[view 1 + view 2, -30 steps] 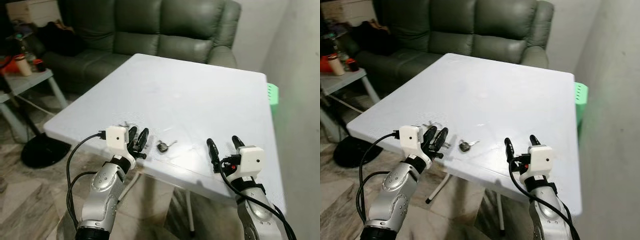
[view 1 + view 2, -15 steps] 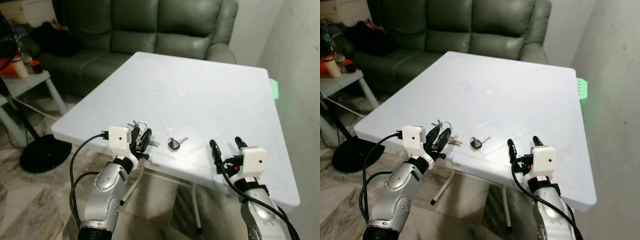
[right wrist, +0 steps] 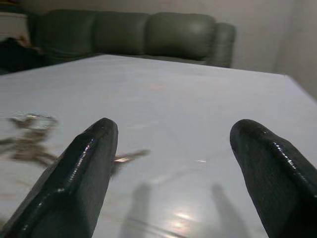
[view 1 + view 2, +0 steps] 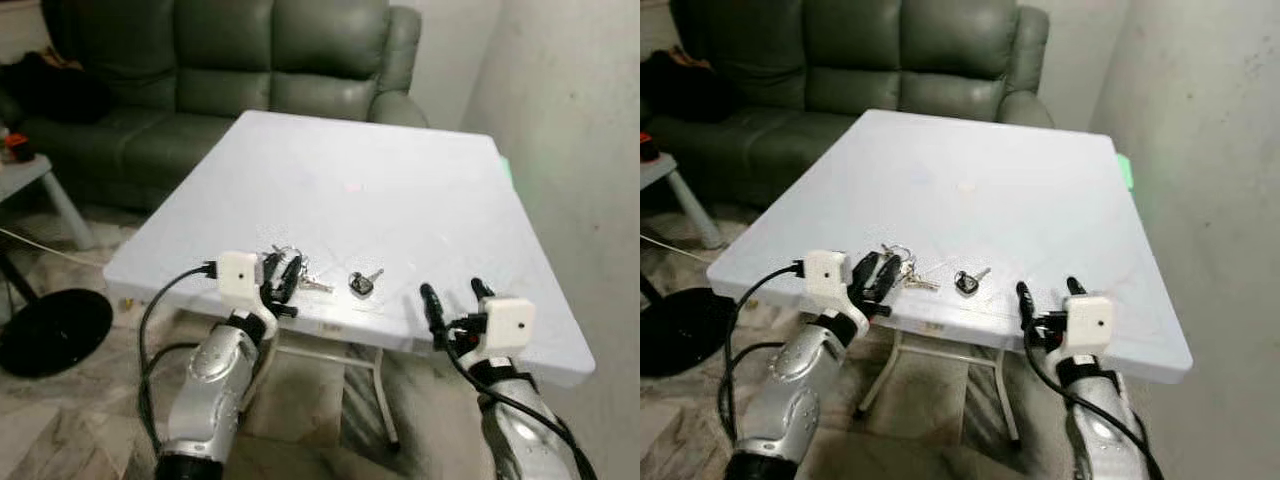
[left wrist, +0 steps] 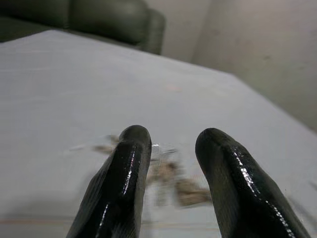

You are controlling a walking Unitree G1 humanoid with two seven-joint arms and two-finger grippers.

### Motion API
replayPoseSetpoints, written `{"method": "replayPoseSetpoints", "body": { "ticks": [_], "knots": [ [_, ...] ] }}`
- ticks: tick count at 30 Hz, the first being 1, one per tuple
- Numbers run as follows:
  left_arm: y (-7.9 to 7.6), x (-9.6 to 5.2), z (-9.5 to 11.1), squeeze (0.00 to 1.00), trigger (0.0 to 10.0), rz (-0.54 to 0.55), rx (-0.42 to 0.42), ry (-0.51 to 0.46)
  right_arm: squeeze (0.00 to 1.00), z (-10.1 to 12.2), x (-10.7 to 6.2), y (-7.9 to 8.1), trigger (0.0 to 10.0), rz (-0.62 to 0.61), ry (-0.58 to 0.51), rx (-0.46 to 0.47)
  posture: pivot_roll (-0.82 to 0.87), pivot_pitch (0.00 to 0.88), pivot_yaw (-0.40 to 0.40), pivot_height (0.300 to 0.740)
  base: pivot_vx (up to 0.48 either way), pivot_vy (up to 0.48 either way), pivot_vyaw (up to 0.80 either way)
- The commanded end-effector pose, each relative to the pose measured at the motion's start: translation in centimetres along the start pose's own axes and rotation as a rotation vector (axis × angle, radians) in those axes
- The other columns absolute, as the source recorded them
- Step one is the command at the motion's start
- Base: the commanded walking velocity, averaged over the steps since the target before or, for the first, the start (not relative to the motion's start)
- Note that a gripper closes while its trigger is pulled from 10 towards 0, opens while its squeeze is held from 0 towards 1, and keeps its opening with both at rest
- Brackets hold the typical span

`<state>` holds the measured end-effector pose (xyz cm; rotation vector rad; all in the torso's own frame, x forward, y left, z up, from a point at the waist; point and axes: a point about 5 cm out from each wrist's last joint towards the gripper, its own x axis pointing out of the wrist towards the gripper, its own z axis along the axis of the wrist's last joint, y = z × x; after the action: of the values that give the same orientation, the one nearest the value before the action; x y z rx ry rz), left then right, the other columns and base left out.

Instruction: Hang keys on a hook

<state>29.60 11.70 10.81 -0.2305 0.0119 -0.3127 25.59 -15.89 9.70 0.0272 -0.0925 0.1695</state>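
From the left eye view, your left gripper (image 4: 283, 278) sits at the near edge of the white tabletop (image 4: 400, 190), toward its left corner, fingers a little apart and closed on nothing. The key bunch (image 4: 290, 268) lies on the tabletop just beyond the fingertips, close to that near edge. A single dark-headed key (image 4: 361, 282) lies apart from it, further along the near edge. No hook can be seen here, so you will have to find it once the keys are held. The main risk, as I judge it: if you push forward flat, the fingers may shove the bunch along the smooth top instead of trapping it, or drag it back off the near edge.

In the right eye view, your right gripper (image 4: 1051, 296) hovers at the near edge toward the right corner, fingers spread wide and empty. It is well apart from the bunch, but a sweep toward the middle could knock the single key.

In the left wrist view, the two fingers (image 5: 121, 183) frame the blurred bunch (image 5: 171, 178) with a narrow gap between them. That gap looks tight for a spread ring of keys; you may catch one key and let the rest swing.

In the right wrist view, the wide-set fingers (image 3: 79, 178) look across the tabletop, with the keys (image 3: 27, 136) off to one side.
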Motion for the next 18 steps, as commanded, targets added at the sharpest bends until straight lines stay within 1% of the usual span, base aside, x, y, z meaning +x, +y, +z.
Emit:
{"method": "replayPoseSetpoints", "body": {
  "ticks": [1,2,9,15,18],
  "knots": [
    [-0.66,0.20,0.03,0.00,10.0,-0.017,-0.011,-0.004,0.00,0.44,0.04,-0.59,10.0,-0.010,-0.008,-0.008,0.06,0.000,-0.021,0.736,0.000,0.409,0.00],
    [-0.62,0.21,0.03,0.00,10.0,-0.015,-0.013,-0.003,0.00,0.36,0.10,-0.54,10.0,-0.006,0.006,-0.013,0.06,0.000,-0.021,0.736,0.000,0.409,0.00],
    [-0.75,0.25,0.04,0.00,10.0,-0.014,-0.018,-0.006,0.00,0.45,0.22,-0.58,10.0,-0.004,-0.003,-0.004,0.06,0.000,-0.027,0.736,0.000,0.407,-0.74],
    [-0.74,0.26,0.05,0.00,10.0,-0.011,-0.022,-0.007,0.00,0.38,0.14,-0.59,10.0,-0.008,0.004,-0.014,0.06,0.000,-0.027,0.736,0.000,0.409,0.00],
    [-0.73,0.24,-0.04,0.00,10.0,-0.002,-0.045,-0.008,0.00,0.29,0.12,-0.60,10.0,-0.008,0.011,-0.005,0.06,0.000,-0.029,0.736,0.000,0.367,0.00]
  ]
}}
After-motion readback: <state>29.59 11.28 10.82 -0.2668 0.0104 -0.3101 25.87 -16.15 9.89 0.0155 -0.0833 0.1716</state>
